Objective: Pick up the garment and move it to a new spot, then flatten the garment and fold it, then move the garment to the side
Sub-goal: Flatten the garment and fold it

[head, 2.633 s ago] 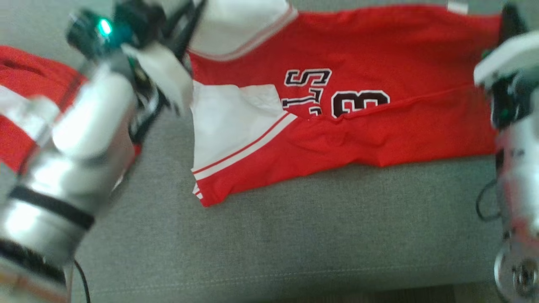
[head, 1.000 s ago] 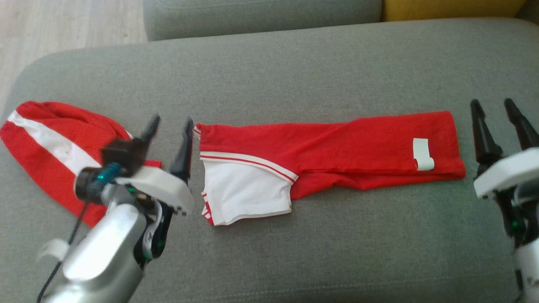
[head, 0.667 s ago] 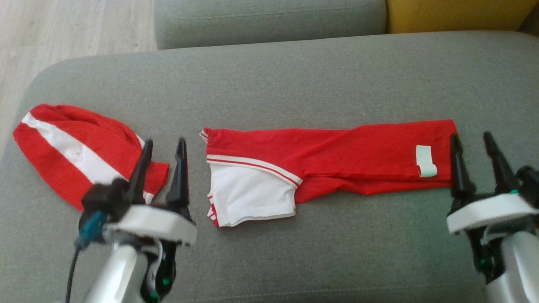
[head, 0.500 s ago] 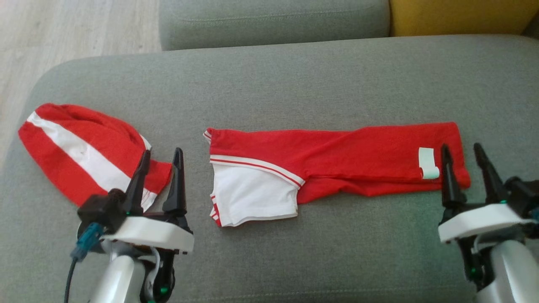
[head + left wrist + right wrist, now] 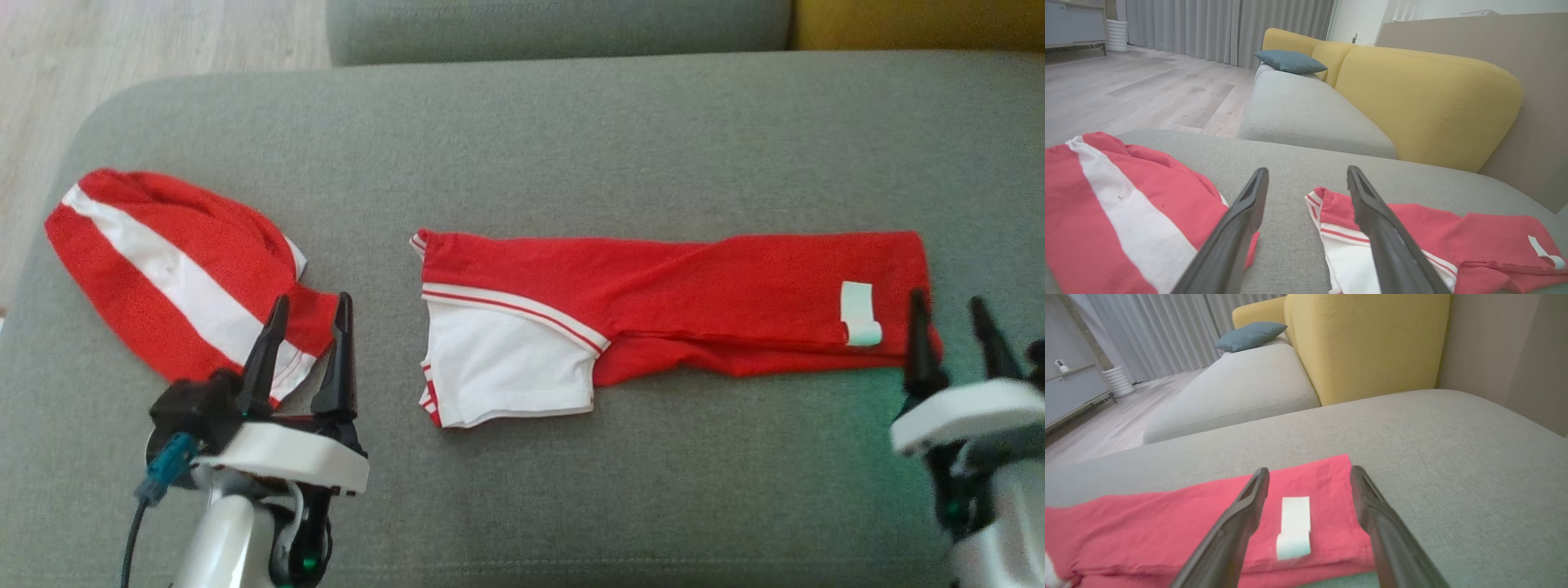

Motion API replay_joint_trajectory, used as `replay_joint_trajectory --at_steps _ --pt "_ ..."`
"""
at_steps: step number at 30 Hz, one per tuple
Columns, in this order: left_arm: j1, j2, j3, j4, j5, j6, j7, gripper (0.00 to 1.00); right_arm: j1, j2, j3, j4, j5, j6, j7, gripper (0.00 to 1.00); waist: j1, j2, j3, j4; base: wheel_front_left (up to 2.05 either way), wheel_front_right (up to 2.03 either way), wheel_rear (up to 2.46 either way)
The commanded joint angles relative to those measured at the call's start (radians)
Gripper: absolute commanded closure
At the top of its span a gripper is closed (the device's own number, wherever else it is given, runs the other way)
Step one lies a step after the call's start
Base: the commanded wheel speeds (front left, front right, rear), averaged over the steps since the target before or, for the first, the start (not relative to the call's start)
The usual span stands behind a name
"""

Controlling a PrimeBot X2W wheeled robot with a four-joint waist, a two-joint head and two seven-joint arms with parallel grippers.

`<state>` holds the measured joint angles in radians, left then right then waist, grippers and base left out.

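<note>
Head view shows the garment (image 5: pixel 669 294), a red jersey with a white sleeve part, lying in the middle of the frame on the grey sofa cushion (image 5: pixel 571 139). It is folded into a long narrow band running from the centre to the right, with a white label (image 5: pixel 859 313) near its right end. A second red and white cloth (image 5: pixel 163 261) lies bunched at the left of the frame, apart from the band.

The left gripper (image 5: pixel 312 300) stands at the lower left, between the two cloths, its jaws open and holding nothing. The right gripper (image 5: pixel 947 299) is at the lower right, jaws open too, over the right end of the band; in the right wrist view the label lies between its two fingers.

I judge that the folding step is in hand: one lengthwise fold seems done, but the band is too long. The next move probably calls for closing the right jaws on both layers of the right end and carrying it toward the white sleeve.
</note>
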<state>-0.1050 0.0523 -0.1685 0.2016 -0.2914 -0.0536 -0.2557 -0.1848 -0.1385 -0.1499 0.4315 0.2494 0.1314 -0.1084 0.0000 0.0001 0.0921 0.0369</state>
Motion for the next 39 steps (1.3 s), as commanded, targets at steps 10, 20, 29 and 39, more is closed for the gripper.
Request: replay_joint_trajectory --at_steps 10,20,29,39 --pt "-0.089 -0.002 0.047 -0.014 0.007 -0.027 -0.006 0.0 -0.236 -0.004 -0.237 0.154 0.007 -0.001 0.226 0.0 0.0 -0.0001 0.11 0.049 0.0 0.0 0.0" --pt "-0.132 -0.002 0.068 -0.014 0.011 -0.039 -0.006 0.0 -0.313 0.022 -0.308 0.215 -0.025 -0.001 0.367 0.0 0.0 -0.0001 0.178 0.058 0.0 0.0 0.0" --pt "-0.167 -0.002 0.128 -0.012 0.039 -0.049 -0.006 0.0 -0.308 0.034 -0.335 0.213 -0.003 -0.001 0.401 1.0 0.0 -0.0001 0.172 0.036 0.0 0.0 0.0" --pt "-0.155 -0.002 0.145 -0.014 0.042 -0.056 -0.006 0.0 -0.306 -0.026 -0.485 0.222 -0.163 -0.001 0.342 1.0 0.0 -0.0001 0.126 0.025 0.0 0.0 0.0"
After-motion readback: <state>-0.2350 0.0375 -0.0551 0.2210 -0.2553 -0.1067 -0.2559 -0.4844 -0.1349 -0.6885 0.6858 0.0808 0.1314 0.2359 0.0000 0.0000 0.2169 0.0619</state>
